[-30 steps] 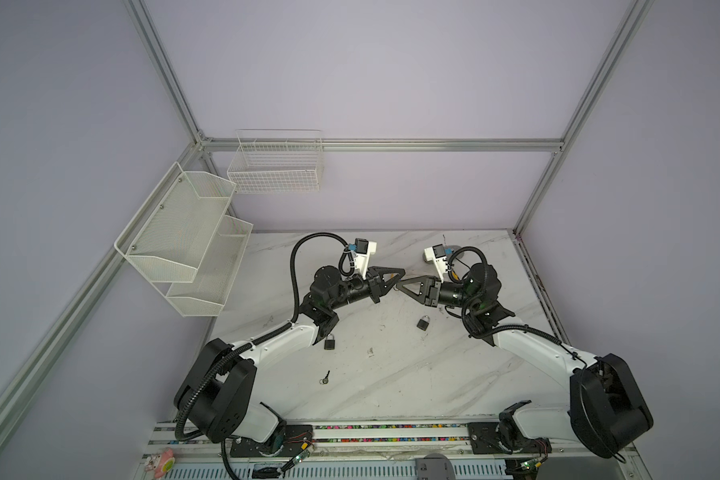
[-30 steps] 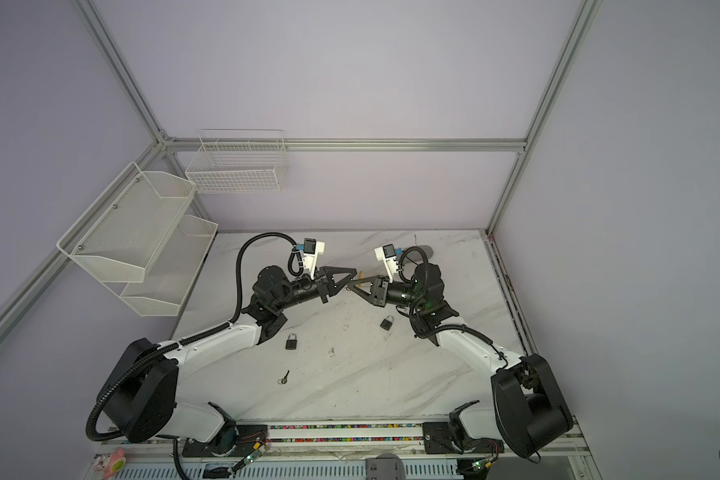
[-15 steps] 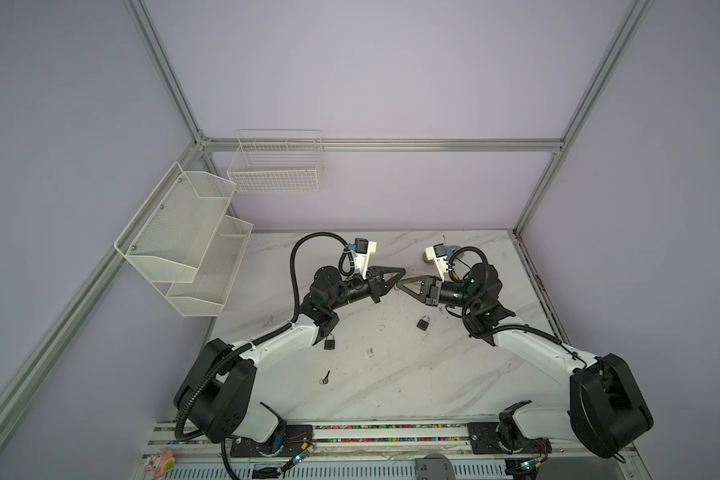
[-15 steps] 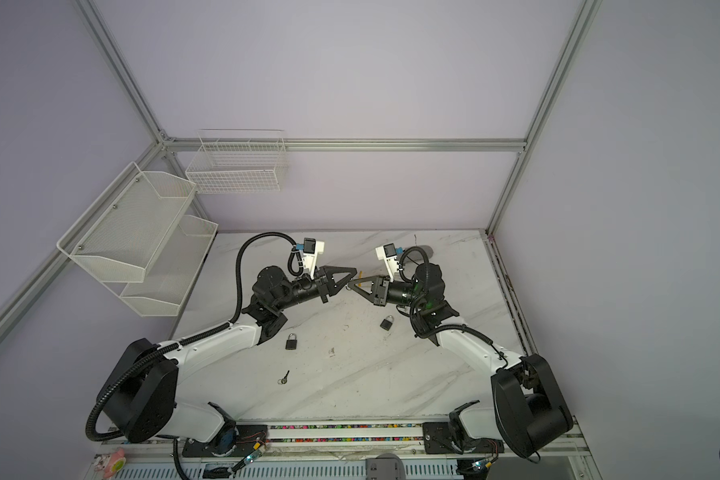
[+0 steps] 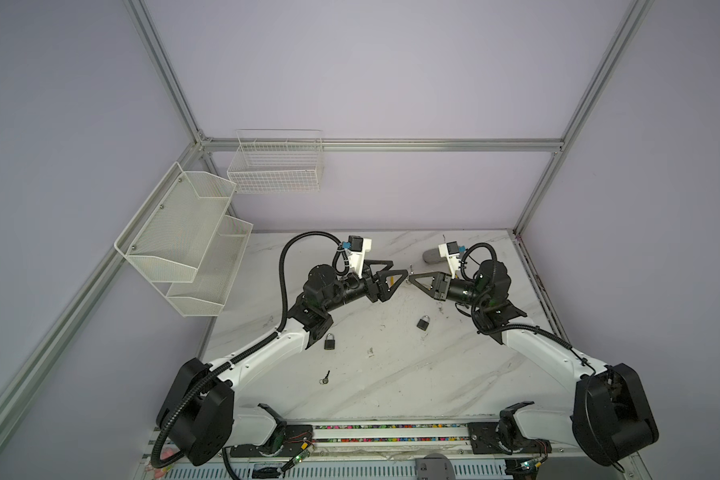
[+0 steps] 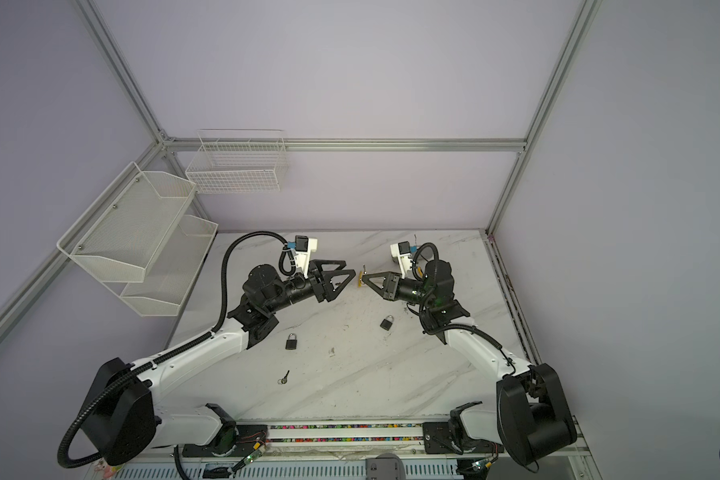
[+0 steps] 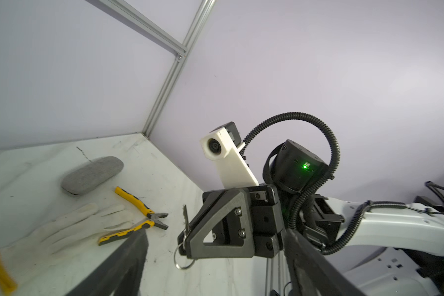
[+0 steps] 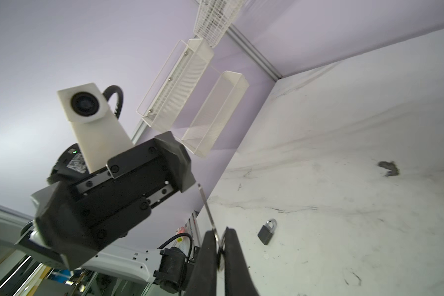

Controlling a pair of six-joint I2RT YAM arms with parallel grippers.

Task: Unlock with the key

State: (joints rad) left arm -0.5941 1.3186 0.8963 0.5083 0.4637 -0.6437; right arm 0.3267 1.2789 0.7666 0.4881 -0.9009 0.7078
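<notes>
- Right gripper (image 5: 411, 277) clamped on key (image 7: 185, 217), held upright above table (image 5: 391, 382)
- Left gripper (image 5: 399, 268) jaws apart, facing key, near it
- Padlock (image 5: 423, 323) on table below right gripper; second padlock (image 5: 329, 341) beside left arm

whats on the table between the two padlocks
Nothing: only bare, scuffed tabletop between left padlock and right padlock, shown in both top views.
</notes>
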